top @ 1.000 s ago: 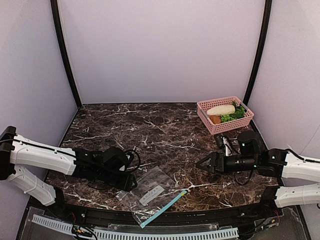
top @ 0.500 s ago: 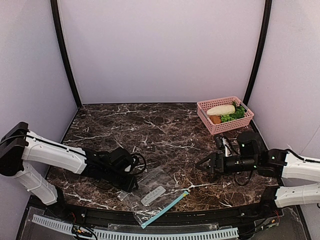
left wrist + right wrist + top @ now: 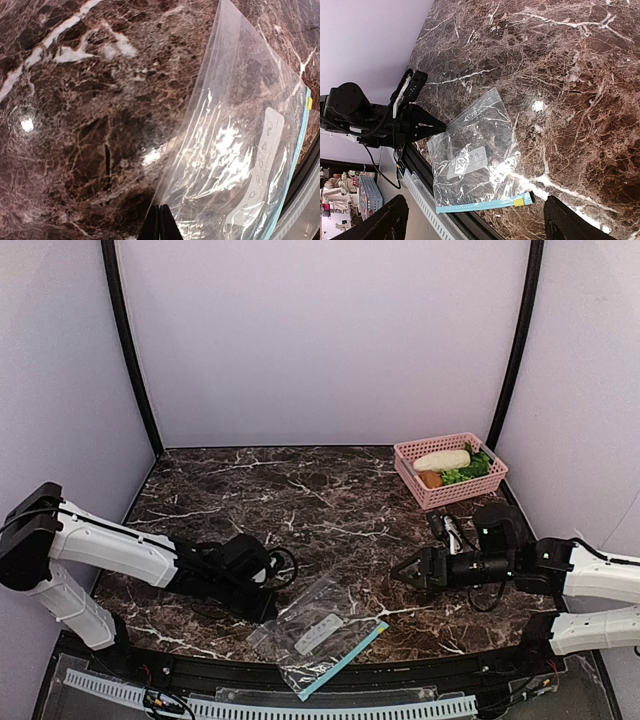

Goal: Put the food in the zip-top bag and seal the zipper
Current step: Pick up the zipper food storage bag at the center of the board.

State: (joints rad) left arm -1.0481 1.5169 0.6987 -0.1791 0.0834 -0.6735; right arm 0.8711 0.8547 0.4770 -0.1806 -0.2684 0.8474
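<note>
The zip-top bag (image 3: 312,632) lies flat and clear near the table's front edge, with a white label (image 3: 264,162). Its teal zipper (image 3: 480,204) runs along the side nearest the front rail. My left gripper (image 3: 268,608) is low on the table, and its fingertips (image 3: 160,224) are pressed together on the bag's left edge. My right gripper (image 3: 402,570) hovers open to the right of the bag, apart from it. The food sits in the pink basket (image 3: 462,490): a brown-orange lump (image 3: 431,479), green leafy pieces (image 3: 472,468) and a long white piece (image 3: 441,460).
A black rail (image 3: 420,165) and a white perforated strip (image 3: 250,707) run along the front edge just beyond the bag. Purple walls close in the back and sides. A black cable (image 3: 285,568) loops beside the left wrist.
My left gripper went from open to shut and moved right. The bag slid a little to the right with it. The right gripper stayed open, almost still.
</note>
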